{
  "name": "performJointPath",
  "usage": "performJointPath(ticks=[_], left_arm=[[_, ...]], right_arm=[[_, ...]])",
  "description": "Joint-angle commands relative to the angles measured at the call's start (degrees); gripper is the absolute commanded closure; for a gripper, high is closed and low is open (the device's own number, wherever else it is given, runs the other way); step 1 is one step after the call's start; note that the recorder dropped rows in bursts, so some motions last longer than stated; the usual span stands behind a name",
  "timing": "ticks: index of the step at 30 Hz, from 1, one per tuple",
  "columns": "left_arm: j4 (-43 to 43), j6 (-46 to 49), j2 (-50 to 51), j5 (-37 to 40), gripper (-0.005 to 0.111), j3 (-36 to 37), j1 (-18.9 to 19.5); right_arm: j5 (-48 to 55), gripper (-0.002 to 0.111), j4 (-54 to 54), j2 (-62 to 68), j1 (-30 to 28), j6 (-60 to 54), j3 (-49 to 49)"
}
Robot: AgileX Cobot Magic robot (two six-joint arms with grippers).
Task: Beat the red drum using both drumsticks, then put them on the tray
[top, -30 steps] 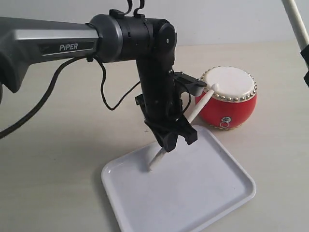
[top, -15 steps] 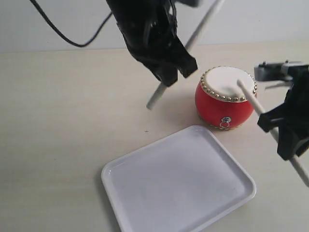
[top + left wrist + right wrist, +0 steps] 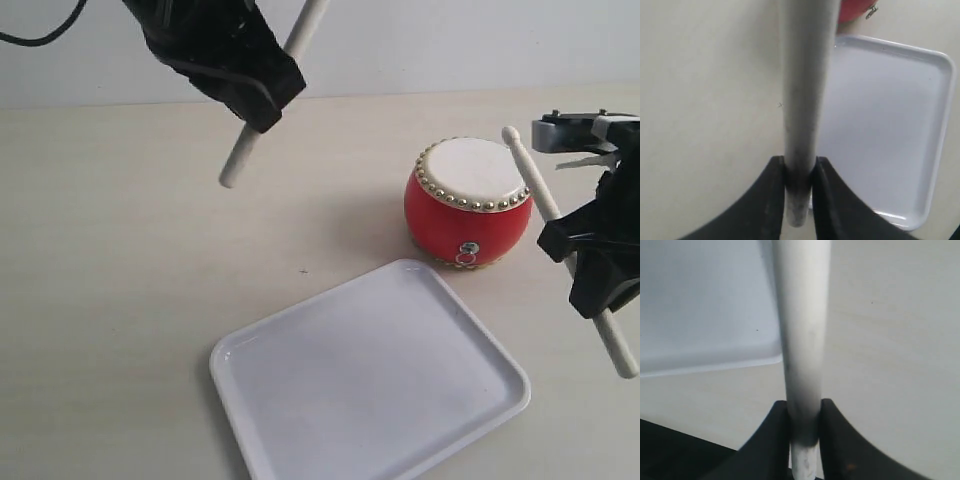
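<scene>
The red drum (image 3: 468,210) with its cream skin stands right of centre, just beyond the white tray (image 3: 300,345). My left gripper (image 3: 268,98) hangs high at the upper left, shut on a pale drumstick (image 3: 238,160) that slants down to the left, well clear of the drum. In the left wrist view that drumstick (image 3: 802,100) sits clamped in the left gripper (image 3: 800,175) over the tray (image 3: 890,125). My right gripper (image 3: 590,275) is shut on the other drumstick (image 3: 535,185), whose tip is just off the drum's right rim. The right wrist view shows this drumstick (image 3: 802,315) gripped in the right gripper (image 3: 804,420).
The beige tabletop (image 3: 120,300) spreads to the left of the tray and drum. A pale wall (image 3: 450,45) rises behind the table. One corner of the tray (image 3: 705,305) shows in the right wrist view.
My left arm has risen and swung up-left with its stick, away from the tray and drum. The right stick, resting on the drum skin half a second ago, has lifted off to the right.
</scene>
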Motion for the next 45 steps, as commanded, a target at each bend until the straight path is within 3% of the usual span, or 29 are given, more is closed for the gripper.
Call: performJointPath(ticks=[1, 6, 13, 18, 22, 26, 29, 31, 34, 36, 39, 41, 45], left_arm=[[-4.47, 0.48, 4.95, -0.23, 0.107, 0.46, -0.09], [-7.63, 1.72, 16.05, -0.23, 0.107, -1.93, -1.24], [-8.77, 1.36, 29.35, -0.23, 0.107, -12.1, -6.38], [-10.39, -1.0, 35.23, -0.23, 0.107, -13.02, -7.36], [-10.64, -1.39, 32.13, -0.23, 0.107, -13.02, -7.26], [-9.78, -1.52, 22.97, -0.23, 0.107, -12.52, -7.26], [-7.96, -0.62, 14.17, -0.23, 0.107, -5.58, -6.05], [-7.96, 0.3, 8.61, -0.23, 0.107, 2.96, -4.3], [-8.21, 0.54, 0.03, -1.84, 0.107, 20.36, -0.3], [-10.62, 1.62, -5.92, -9.64, 0.107, 30.79, 3.62], [-15.45, 4.97, -14.88, -13.78, 0.107, 44.51, 9.93], [-15.53, 5.1, -16.48, -14.94, 0.107, 48.53, 12.39], [-16.63, 5.1, -18.16, -17.09, 0.107, 52.91, 12.77]], right_arm=[[0.05, 0.108, 0.06, -4.88, 0.11, -0.59, -0.09], [0.05, 0.108, 0.18, -13.66, 0.11, 0.05, -0.09], [0.05, 0.108, -0.7, -25.94, 0.11, 1.59, -0.09], [0.05, 0.108, -1.99, -28.84, 0.11, 1.97, -0.09], [0.05, 0.108, -1.99, -28.84, 0.11, 1.97, -0.09], [0.05, 0.108, -0.17, -26.71, 0.11, 1.83, 0.05], [0.05, 0.108, 7.83, -21.84, 0.11, -0.91, 1.96], [0.05, 0.108, 12.62, -20.08, 0.11, -4.53, 5.47], [-1.96, 0.108, 9.7, -15.09, 0.33, -9.45, 7.33], [-2.87, 0.108, 7.91, -11.09, 4.04, -13.89, 7.33], [-7.15, 0.108, -3.09, -4.25, 14.29, -19.52, 7.33], [-10.69, 0.108, -14.75, -0.65, 19.93, -22.57, 6.66], [-21.11, 0.108, -39.27, 4.28, 30.41, -24.62, 2.94]])
